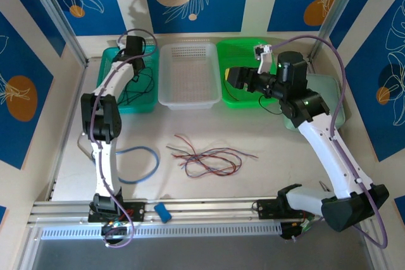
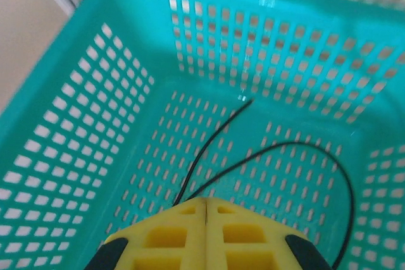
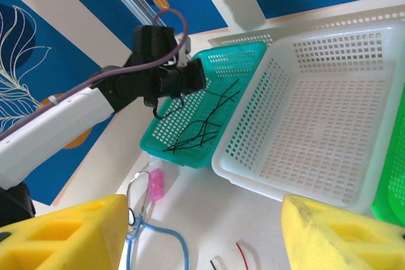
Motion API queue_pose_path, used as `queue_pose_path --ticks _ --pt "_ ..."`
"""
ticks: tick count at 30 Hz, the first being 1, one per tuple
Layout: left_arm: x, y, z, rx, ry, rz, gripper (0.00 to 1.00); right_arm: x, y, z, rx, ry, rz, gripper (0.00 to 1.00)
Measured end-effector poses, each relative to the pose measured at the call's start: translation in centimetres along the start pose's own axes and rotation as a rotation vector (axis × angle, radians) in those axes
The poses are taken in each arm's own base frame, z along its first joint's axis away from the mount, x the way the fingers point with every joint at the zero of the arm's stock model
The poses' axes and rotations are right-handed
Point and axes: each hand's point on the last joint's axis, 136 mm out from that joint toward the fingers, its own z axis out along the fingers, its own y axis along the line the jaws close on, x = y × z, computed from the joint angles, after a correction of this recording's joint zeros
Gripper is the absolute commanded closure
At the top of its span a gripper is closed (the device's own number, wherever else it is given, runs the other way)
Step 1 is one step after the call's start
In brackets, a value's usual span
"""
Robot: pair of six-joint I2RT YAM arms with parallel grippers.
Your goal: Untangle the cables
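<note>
A loose tangle of thin red, black and brown cables (image 1: 205,156) lies on the white table in front of the baskets. Several black cables (image 3: 202,124) lie in the teal basket (image 1: 105,67). My left gripper (image 2: 206,199) hangs inside that basket (image 2: 95,93) with its yellow fingers pressed together on a black cable (image 2: 209,143) that runs out from under the tips. In the right wrist view a black loop (image 3: 166,110) hangs below that gripper (image 3: 193,75). My right gripper (image 3: 202,238) is open and holds nothing. It hovers over the green basket.
A white basket (image 1: 188,74) stands between the teal one and a green basket (image 1: 243,52). A thick light-blue hose loop (image 1: 139,162) lies by the left arm, with a pink piece (image 3: 155,184) near it. A small blue object (image 1: 163,212) sits on the front rail.
</note>
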Motion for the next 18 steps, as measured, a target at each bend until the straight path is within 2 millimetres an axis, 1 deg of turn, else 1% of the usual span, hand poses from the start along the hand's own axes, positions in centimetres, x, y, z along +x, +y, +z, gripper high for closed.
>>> queue_pose_path --ticks 5,8,10,18 --pt "3.9 0.2 2.3 0.018 0.15 0.009 1.0 0.0 -0.4 -0.1 0.013 0.004 0.001 0.35" --pt "5.6 1.1 3.3 0.016 0.223 -0.002 1.0 0.0 -0.5 -0.2 0.014 0.002 0.002 0.35" --pt "6.1 1.6 3.4 0.016 0.248 -0.012 1.0 0.0 -0.5 -0.2 0.014 0.002 0.003 0.35" --pt "7.0 1.5 3.4 0.056 0.3 -0.02 1.0 0.0 -0.5 -0.2 0.014 0.002 0.004 0.35"
